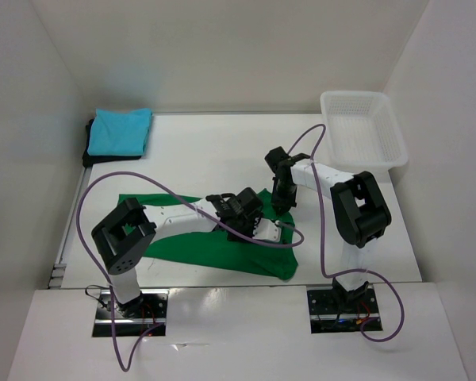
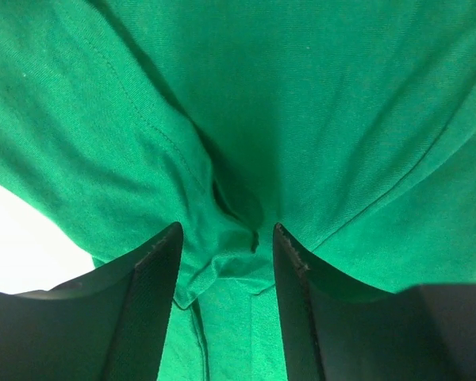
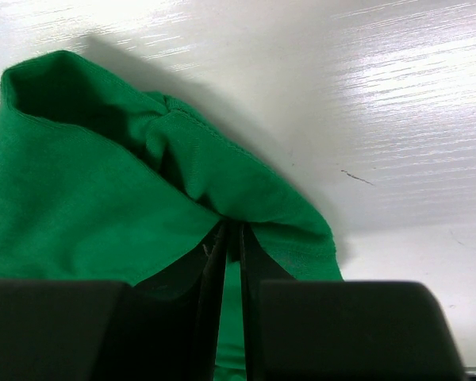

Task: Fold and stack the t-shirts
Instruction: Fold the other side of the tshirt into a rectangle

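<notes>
Far to the left of and beyond the green shirt (image 1: 202, 250), the blue shirt (image 1: 120, 131) lies folded on top of the black shirt (image 1: 90, 151), so two of the three look done and stacked. The green shirt itself lies spread on the table (image 1: 198, 159) in front of the arms, mostly flat but rumpled towards its right end. Over its middle-right part the left gripper (image 2: 226, 234) is down on the cloth with its jaws spread. A raised ridge of green fabric sits in the gap between them, and as far as the close view shows, it is not yet pinched. At the shirt's far right edge the right gripper (image 3: 232, 230) has its jaws pressed almost together on a bunched hem, which drapes to either side of the fingers. Beyond and right of the green shirt the basket (image 1: 353, 94) stands untouched. The step in hand appears to be gripping the last shirt for a fold. The next move calls for the left jaws to come together on that ridge. Both arms should then lift evenly and carry the held edge across the shirt, keeping the cloth taut so it does not bunch.
</notes>
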Motion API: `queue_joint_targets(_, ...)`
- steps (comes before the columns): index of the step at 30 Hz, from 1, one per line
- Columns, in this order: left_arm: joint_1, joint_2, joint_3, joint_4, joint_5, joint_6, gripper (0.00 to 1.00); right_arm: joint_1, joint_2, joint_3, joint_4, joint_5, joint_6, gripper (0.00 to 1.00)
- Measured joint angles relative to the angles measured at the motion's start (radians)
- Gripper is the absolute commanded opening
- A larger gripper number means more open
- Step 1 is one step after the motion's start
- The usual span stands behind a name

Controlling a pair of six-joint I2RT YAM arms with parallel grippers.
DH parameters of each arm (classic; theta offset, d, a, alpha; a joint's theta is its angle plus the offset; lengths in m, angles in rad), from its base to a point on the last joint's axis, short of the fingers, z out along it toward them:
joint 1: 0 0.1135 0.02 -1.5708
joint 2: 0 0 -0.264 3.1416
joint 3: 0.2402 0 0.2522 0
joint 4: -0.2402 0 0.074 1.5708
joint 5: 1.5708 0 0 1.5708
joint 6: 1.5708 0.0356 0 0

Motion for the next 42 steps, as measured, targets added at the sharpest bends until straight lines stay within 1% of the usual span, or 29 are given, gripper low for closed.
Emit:
queue_joint_targets(1, 0.0, 0.0, 0.0, -0.001, 0.003, 0.001, 0.58, 0.0, 0.0, 0.0, 0.0, 0.0, 0.0, 0.16)
queue_joint_targets(2, 0.0, 0.0, 0.0, -0.002, 0.006, 0.001, 0.56, 0.0, 0.0, 0.0, 0.0, 0.0, 0.0, 0.16)
queue_joint_targets(3, 0.0, 0.0, 0.0, -0.002, 0.006, 0.001, 0.51, 0.0, 0.0, 0.0, 0.0, 0.0, 0.0, 0.15)
queue_joint_targets(4, 0.0, 0.0, -0.002, -0.001, 0.006, 0.002, 0.35, 0.0, 0.0, 0.0, 0.0, 0.0, 0.0, 0.12)
queue_joint_targets(7, 0.0, 0.0, -0.008, -0.005, 0.006, 0.002, 0.11, 0.0, -0.003, 0.0, -0.002, 0.005, 0.0, 0.09)
queue_joint_targets(8, 0.0, 0.0, -0.01, -0.006, 0.006, 0.002, 0.0, 0.0, -0.006, 0.0, -0.004, 0.008, 0.0, 0.07)
queue_joint_targets(11, 0.0, 0.0, -0.01, -0.005, -0.001, -0.002, 0.0, 0.0, -0.022, 0.005, -0.011, 0.019, 0.0, 0.0)
queue_joint_targets(21, 0.002, 0.0, -0.007, -0.003, -0.031, -0.042, 0.0, 0.0, -0.06, 0.026, -0.029, 0.025, 0.0, 0.0)
queue_joint_targets(28, 0.026, -0.039, 0.017, -0.08, 0.005, -0.074, 0.0, 0.011, -0.154, 0.029, -0.055, -0.012, 0.016, 0.0)
queue_joint_targets(31, 0.035, -0.085, 0.017, -0.117, 0.015, -0.08, 0.0, 0.047, -0.208, 0.024, -0.084, -0.014, 0.042, 0.0)
queue_joint_targets(35, 0.061, -0.123, 0.017, -0.146, 0.024, -0.074, 0.0, 0.131, -0.25, -0.005, -0.127, -0.025, 0.088, 0.0)
queue_joint_targets(42, 0.084, -0.145, -0.017, -0.183, 0.04, -0.053, 0.0, 0.259, -0.314, -0.154, -0.175, -0.079, 0.204, 0.0)
